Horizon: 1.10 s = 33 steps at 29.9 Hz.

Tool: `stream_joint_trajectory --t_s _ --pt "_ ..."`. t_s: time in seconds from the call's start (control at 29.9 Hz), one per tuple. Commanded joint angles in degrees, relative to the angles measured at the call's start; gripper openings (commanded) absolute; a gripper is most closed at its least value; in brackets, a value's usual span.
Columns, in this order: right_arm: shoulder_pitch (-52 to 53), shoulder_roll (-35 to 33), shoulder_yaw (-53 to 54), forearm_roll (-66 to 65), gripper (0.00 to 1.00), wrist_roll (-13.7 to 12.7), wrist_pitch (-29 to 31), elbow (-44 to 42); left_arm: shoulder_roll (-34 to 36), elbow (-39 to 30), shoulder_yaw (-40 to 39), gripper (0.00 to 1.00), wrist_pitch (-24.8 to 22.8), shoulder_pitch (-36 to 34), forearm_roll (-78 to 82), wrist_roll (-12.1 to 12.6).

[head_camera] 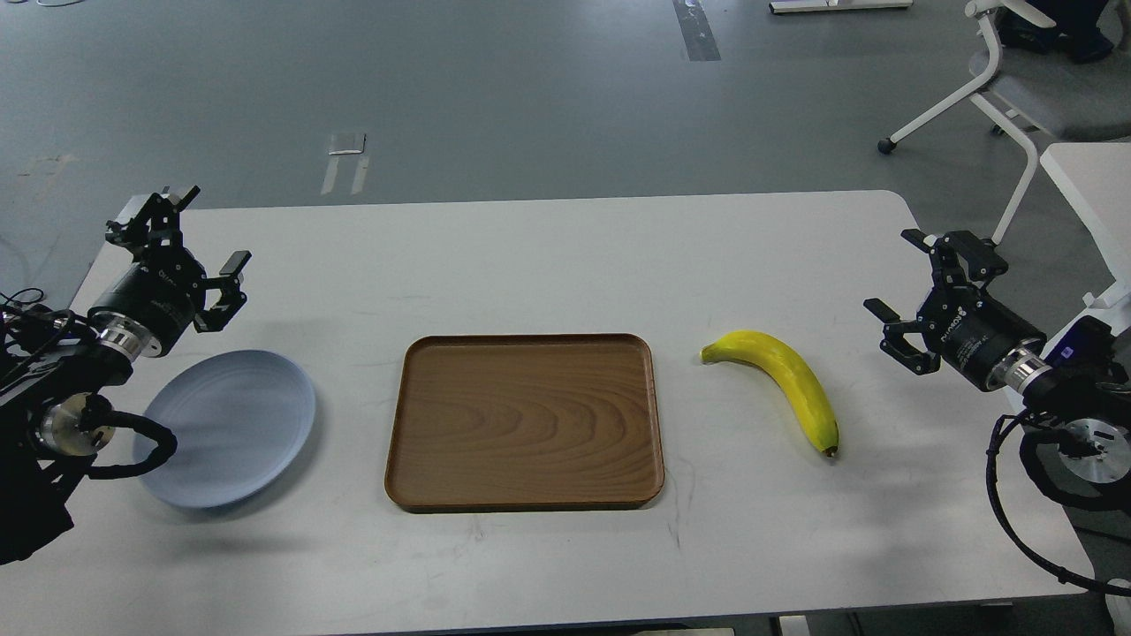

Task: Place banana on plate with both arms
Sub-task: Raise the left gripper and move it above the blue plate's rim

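Note:
A curved yellow banana (782, 384) lies on the white table right of centre, its greenish stem toward the tray and its dark tip toward me. The pale blue-grey plate (231, 426) rests at the left, its left part hidden behind my left arm. My left gripper (196, 238) hovers above and behind the plate, open and holding nothing. My right gripper (910, 283) hangs open to the right of the banana, a short gap away from it, also with nothing in it.
A rectangular brown wooden tray (525, 420) sits between plate and banana. The white table (548, 256) has rounded far corners. A white office chair (1007, 79) and another white desk edge (1091, 190) stand beyond the right side.

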Motion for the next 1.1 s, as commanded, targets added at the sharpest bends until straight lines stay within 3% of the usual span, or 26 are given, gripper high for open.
stream_joint_trajectory --t_s 0.0,0.64,0.84,0.9,1.07 --pt "0.00 0.23 -0.01 -0.09 1.00 0.00 -0.01 -0.06 0.23 0.00 -0.07 0.99 0.01 0.24 -0.13 0.01" --pt "0.79 -0.03 -1.07 -0.18 1.00 0.00 -0.01 0.03 4.28 0.27 0.81 0.99 0.01 -1.08 2.33 0.01" --pt "0.52 -0.12 -1.15 -0.26 1.00 0.00 -0.01 -0.06 13.85 -15.35 0.20 0.99 0.01 -2.49 18.93 0.01" --pt "0.61 -0.12 -1.15 -0.35 1.00 0.00 -0.01 -0.06 18.41 -23.86 -0.24 0.99 0.01 -2.66 26.47 0.01" --pt "0.70 -0.12 -1.24 -0.44 1.00 0.00 -0.01 -0.06 23.25 -35.82 -1.38 0.99 0.01 -2.66 41.74 0.01"
